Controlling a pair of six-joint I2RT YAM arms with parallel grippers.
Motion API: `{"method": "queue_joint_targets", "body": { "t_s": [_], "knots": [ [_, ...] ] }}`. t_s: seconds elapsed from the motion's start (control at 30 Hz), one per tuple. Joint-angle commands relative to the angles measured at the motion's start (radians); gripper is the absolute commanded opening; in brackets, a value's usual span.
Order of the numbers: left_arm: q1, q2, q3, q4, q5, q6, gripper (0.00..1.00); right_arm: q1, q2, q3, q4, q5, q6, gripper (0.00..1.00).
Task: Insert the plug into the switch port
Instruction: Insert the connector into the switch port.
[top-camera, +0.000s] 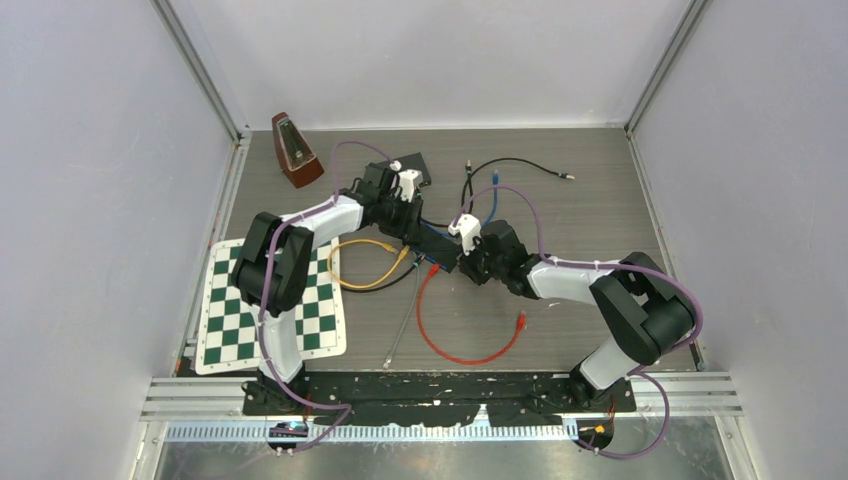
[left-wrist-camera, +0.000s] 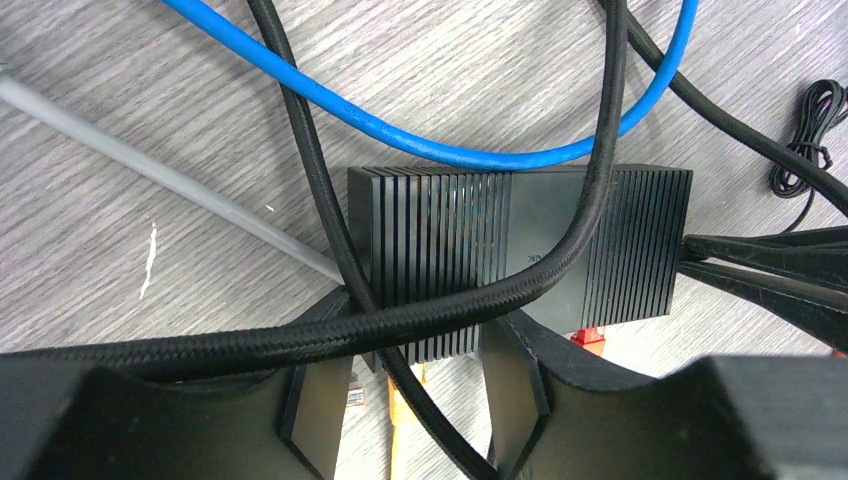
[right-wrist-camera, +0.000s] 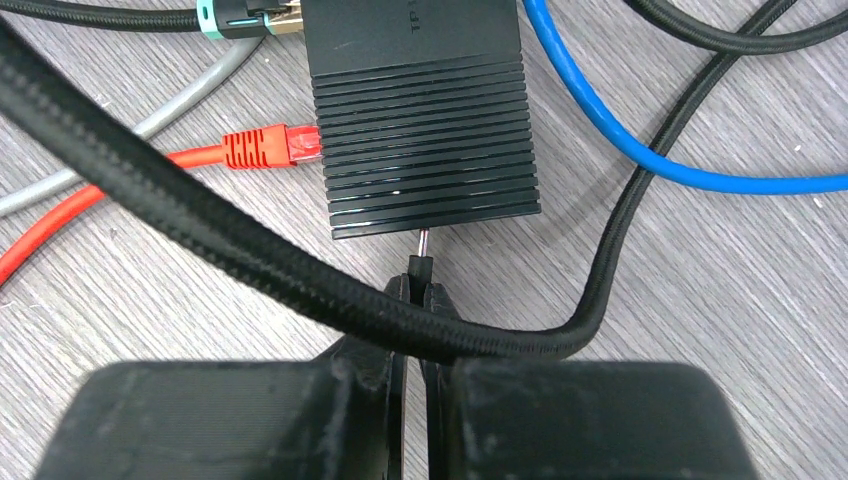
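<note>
At mid-table, our right gripper (right-wrist-camera: 418, 295) pinches the thin black metal-tipped plug (right-wrist-camera: 422, 265), its pin just meeting the black ribbed plastic switch (right-wrist-camera: 425, 120). Our left gripper (left-wrist-camera: 425, 345), jaws apart, seemingly braces it. Next we push straight in.

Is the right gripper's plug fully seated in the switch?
No, a bare metal pin shows between the plug and the switch.
</note>
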Motion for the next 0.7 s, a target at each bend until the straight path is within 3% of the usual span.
{"method": "queue_joint_targets", "body": {
  "t_s": [0.0,0.2,0.67],
  "knots": [
    [-0.023,0.018,0.03,0.007,0.078,0.01,0.49,0.007,-0.031,0.05,0.119,0.003,-0.031,0.05],
    [-0.022,0.029,0.042,0.007,0.111,0.006,0.49,0.007,-0.015,0.035,0.184,-0.079,-0.065,0.05],
    [-0.032,0.02,-0.001,0.035,0.217,-0.06,0.47,0.016,0.023,0.02,0.314,-0.033,-0.02,0.05]
  ]
}}
